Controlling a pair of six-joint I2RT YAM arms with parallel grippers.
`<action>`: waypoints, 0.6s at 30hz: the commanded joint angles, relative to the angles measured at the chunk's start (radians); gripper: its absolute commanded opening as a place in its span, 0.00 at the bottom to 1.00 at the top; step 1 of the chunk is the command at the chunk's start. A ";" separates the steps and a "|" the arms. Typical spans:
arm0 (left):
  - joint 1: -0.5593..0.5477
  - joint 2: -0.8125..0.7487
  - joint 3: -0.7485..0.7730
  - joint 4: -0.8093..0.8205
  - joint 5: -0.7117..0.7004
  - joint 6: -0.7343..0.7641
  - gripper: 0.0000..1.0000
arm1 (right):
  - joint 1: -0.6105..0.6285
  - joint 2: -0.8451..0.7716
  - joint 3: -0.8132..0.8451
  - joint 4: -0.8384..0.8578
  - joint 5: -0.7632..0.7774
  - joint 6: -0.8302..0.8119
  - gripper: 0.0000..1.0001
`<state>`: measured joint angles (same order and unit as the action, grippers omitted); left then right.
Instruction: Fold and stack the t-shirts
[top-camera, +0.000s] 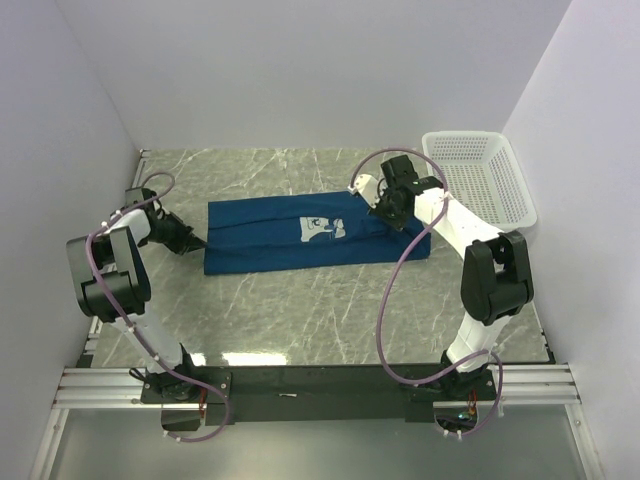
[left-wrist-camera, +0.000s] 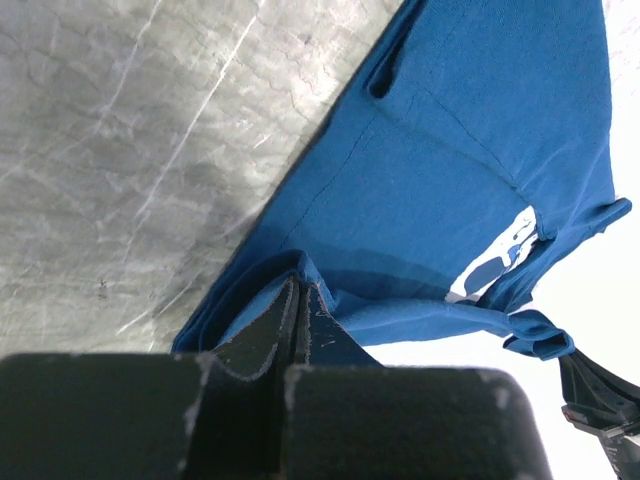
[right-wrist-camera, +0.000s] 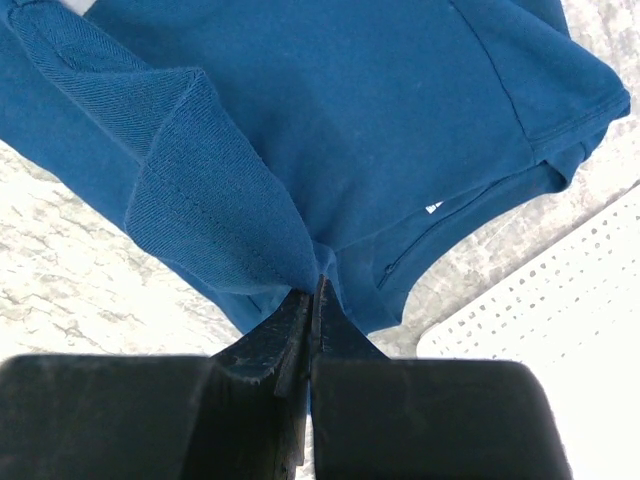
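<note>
Across the middle of the marble table (top-camera: 300, 325) we see the dark blue t-shirt (top-camera: 270, 240) lying in a long band from left to right, with part of its white print (top-camera: 322, 229) facing up near the centre. At its left end the left gripper (top-camera: 197, 243) sits low on the table. In the left wrist view its fingers (left-wrist-camera: 265, 335) are pressed together, with a raised fold of the blue cloth pinched at their tips. Over the shirt's right part, near the far edge, the right gripper (top-camera: 385, 208) comes down. Its fingers (right-wrist-camera: 270, 340) are likewise closed, nipping a ribbed fold of the fabric. Just beyond the shirt's right end, in the far right corner, stands a white mesh basket (top-camera: 480, 175).
</note>
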<state>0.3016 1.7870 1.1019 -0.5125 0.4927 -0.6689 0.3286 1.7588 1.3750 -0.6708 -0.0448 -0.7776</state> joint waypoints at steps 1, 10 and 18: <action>-0.004 0.006 0.047 0.008 0.003 0.020 0.01 | -0.013 0.010 0.044 0.020 0.011 0.011 0.00; -0.010 0.032 0.072 0.000 -0.002 0.022 0.01 | -0.017 0.028 0.049 0.022 0.008 0.012 0.00; -0.010 -0.046 0.070 0.061 0.004 0.006 0.12 | -0.017 0.056 0.079 0.022 -0.010 0.035 0.00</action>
<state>0.2947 1.8095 1.1385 -0.5049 0.4923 -0.6689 0.3214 1.8000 1.3964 -0.6720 -0.0475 -0.7670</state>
